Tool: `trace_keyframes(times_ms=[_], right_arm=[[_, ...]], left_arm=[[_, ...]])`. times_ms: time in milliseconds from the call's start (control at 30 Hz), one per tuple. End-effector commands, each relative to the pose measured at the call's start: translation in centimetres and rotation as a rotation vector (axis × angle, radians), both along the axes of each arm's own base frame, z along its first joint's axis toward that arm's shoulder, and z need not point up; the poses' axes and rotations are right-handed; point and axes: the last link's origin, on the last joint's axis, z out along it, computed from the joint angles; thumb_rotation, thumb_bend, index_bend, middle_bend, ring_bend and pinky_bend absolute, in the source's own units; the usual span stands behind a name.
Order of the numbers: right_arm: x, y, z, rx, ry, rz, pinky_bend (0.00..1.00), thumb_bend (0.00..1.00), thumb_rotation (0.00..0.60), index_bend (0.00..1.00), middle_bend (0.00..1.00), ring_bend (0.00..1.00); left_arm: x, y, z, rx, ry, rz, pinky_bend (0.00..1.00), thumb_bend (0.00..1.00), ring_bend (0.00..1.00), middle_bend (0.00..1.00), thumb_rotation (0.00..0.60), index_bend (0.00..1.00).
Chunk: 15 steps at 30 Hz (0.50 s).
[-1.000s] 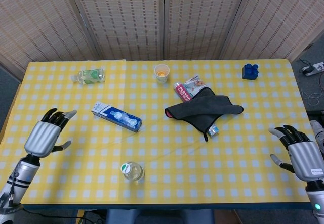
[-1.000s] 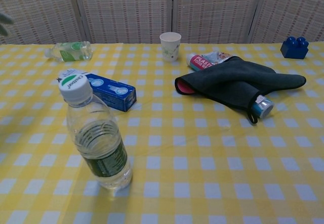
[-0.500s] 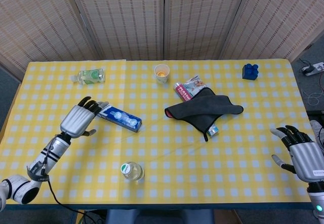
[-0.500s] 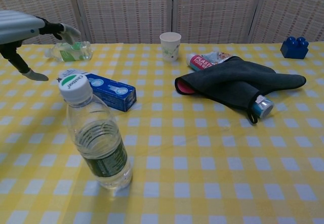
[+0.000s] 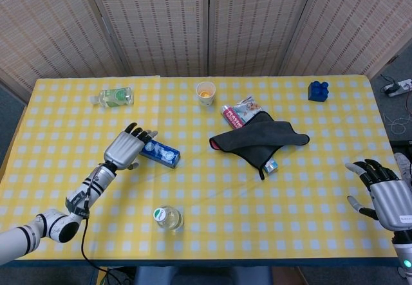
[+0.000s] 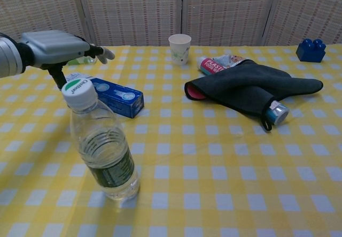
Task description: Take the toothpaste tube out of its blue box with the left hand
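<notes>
The blue toothpaste box (image 5: 162,152) (image 6: 118,96) lies flat on the yellow checked cloth, left of centre, its flaps closed as far as I can see. My left hand (image 5: 127,147) (image 6: 56,47) hovers over the box's left end, fingers spread and holding nothing; from the chest view it is above the box, not touching. My right hand (image 5: 384,197) hovers open above the table's right front edge, far from the box. No toothpaste tube shows outside the box.
An upright water bottle (image 5: 168,218) (image 6: 101,143) stands in front of the box. A lying bottle (image 5: 114,96), a paper cup (image 5: 205,92), a dark cloth (image 5: 261,138) over a small tube (image 5: 271,165), a food pouch (image 5: 239,112) and a blue block (image 5: 318,90) lie further back.
My left hand has swept right from the table's left edge to above the box's left end. The right hand and all objects have stayed put.
</notes>
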Motion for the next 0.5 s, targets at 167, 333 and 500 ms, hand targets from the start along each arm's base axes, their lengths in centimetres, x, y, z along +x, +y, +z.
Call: trace_keyframes(times_ms=[167, 333, 500], right_arm=[[-0.4, 0.1, 0.1, -0.002, -0.004, -0.009, 0.31, 0.18, 0.600, 0.24, 0.25, 0.16], [-0.6, 0.3, 0.3, -0.011, -0.007, -0.013, 0.31, 0.18, 0.600, 0.24, 0.25, 0.16], [-0.8, 0.6, 0.6, -0.019, -0.009, -0.019, 0.31, 0.18, 0.600, 0.24, 0.25, 0.16]], left_arm=[[2.0, 0.4, -3.3, -0.035, 0.029, -0.013, 0.08, 0.16, 0.17, 0.18, 0.600, 0.18], [2.9, 1.0, -4.6, -0.018, 0.064, -0.030, 0.08, 0.16, 0.17, 0.18, 0.600, 0.19], [3.1, 1.5, -5.4, -0.011, 0.086, -0.012, 0.08, 0.16, 0.17, 0.19, 0.600, 0.26]])
